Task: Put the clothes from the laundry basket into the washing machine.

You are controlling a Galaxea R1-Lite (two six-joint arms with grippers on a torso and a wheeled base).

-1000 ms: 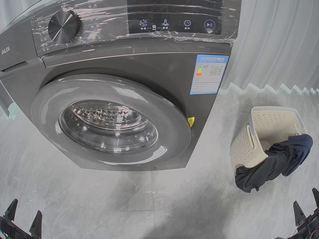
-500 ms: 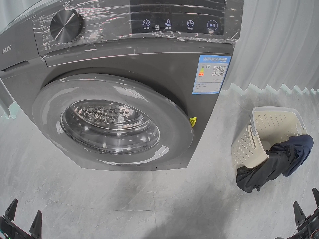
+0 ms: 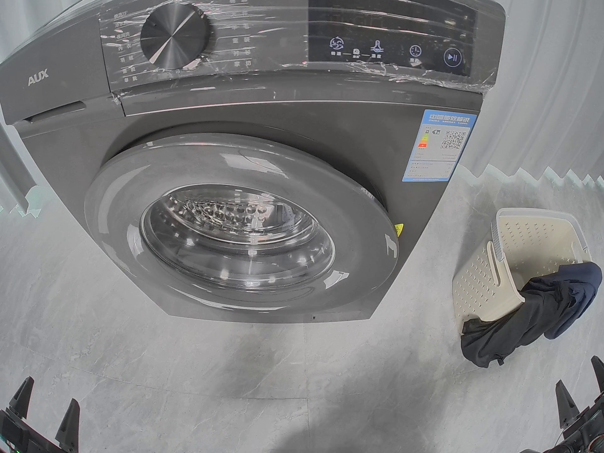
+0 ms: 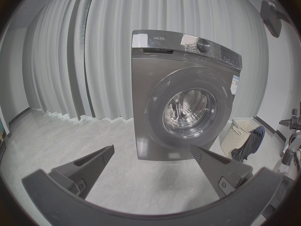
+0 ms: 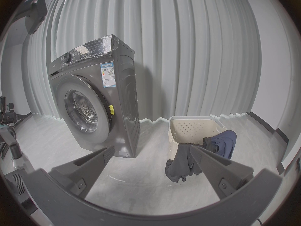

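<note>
Left tool gapes before washing machine, its round door shut.

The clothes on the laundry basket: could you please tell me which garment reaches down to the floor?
The black garment: it spills over the laundry basket down to the floor, whereas the navy-blue garment lies up on the rim.

Grey floor: washing machine, laundry basket

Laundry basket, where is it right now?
In the head view the laundry basket stands on the floor at the robot's right, just right of the washing machine, with dark clothes draped over its near rim onto the floor.
</note>
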